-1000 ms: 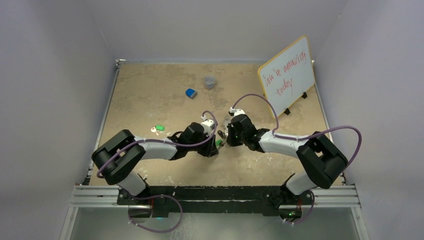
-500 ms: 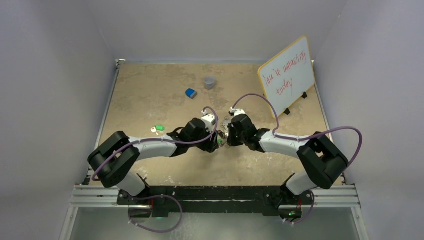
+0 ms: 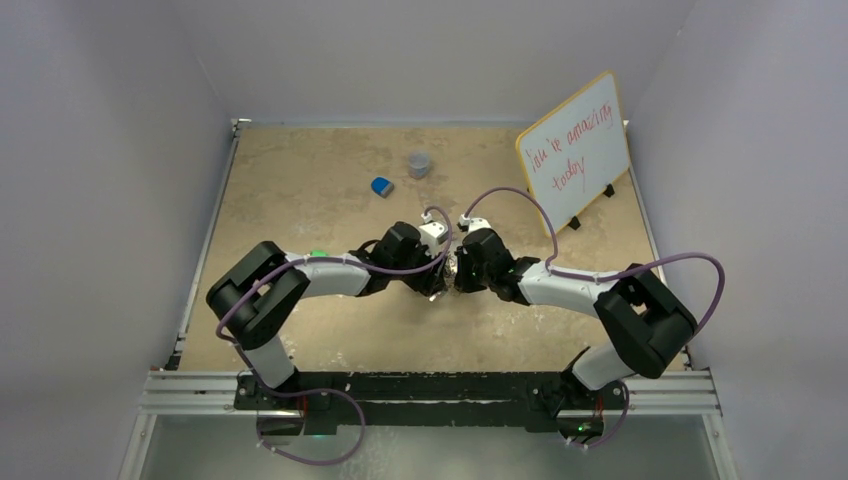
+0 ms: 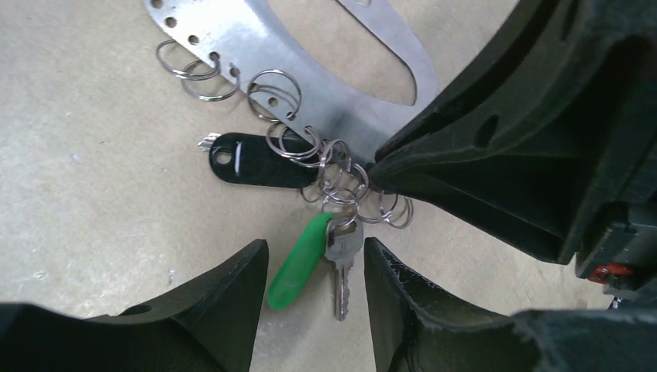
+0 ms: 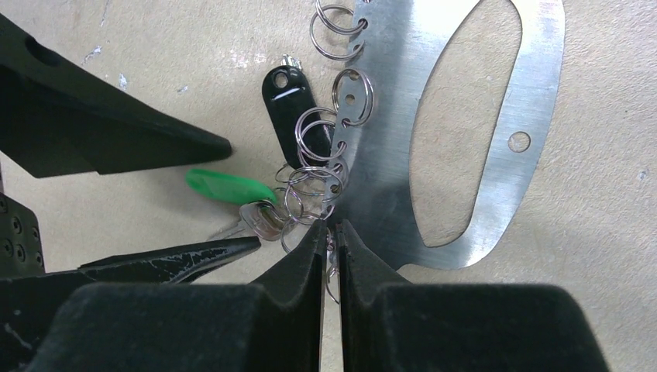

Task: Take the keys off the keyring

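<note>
The keyring [image 5: 387, 93] is a flat silver metal loop plate with several small split rings and a black tag [image 5: 288, 108], lying on the table. One silver key [image 4: 339, 252] with a bright green tag [image 4: 298, 260] hangs from its rings. My left gripper [image 4: 316, 267] is open, with one finger on each side of this key and its tag, low over the table. My right gripper [image 5: 329, 229] is shut on the keyring at its ring cluster. In the top view both grippers [image 3: 445, 280] meet mid-table. A second green key [image 3: 318, 254] lies partly under my left arm.
A blue lump [image 3: 381, 186] and a grey cup [image 3: 419, 164] sit towards the back of the table. A whiteboard [image 3: 573, 150] with red writing stands at the back right. Grey walls enclose the table on three sides.
My left arm has swung right and farther back, bringing its open gripper up to the key at the right gripper. It now covers most of the loose green key. The right arm has held still.
</note>
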Tool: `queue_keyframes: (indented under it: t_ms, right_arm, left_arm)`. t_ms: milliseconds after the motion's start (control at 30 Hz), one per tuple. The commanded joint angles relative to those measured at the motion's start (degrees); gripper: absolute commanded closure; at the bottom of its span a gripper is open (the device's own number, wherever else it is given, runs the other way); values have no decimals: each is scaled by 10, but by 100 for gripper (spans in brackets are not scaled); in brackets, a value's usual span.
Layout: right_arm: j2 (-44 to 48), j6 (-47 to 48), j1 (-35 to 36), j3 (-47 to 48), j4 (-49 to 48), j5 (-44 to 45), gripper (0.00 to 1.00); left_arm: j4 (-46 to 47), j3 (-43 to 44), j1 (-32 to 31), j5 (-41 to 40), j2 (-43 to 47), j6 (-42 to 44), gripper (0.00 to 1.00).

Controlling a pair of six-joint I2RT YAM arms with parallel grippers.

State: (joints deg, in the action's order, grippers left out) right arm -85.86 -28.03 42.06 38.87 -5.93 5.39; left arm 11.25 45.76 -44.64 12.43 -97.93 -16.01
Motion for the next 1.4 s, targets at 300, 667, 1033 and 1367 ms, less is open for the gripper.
queue_keyframes:
  t_ms: [300, 667, 1033, 1367]
  right_arm:
    - [21, -2, 2, -8, -12, 0, 90]
    - [19, -10, 2, -13, -17, 8, 90]
    - [15, -24, 1, -6, 3, 13, 85]
    - [70, 7, 2, -10, -16, 10, 81]
  left_arm:
    - [22, 15, -1, 79, -28, 3, 72]
    - [18, -9, -4, 73, 12, -13, 100]
    - [11, -42, -4, 69, 47, -28, 100]
    - [14, -46, -4, 77, 61, -39, 100]
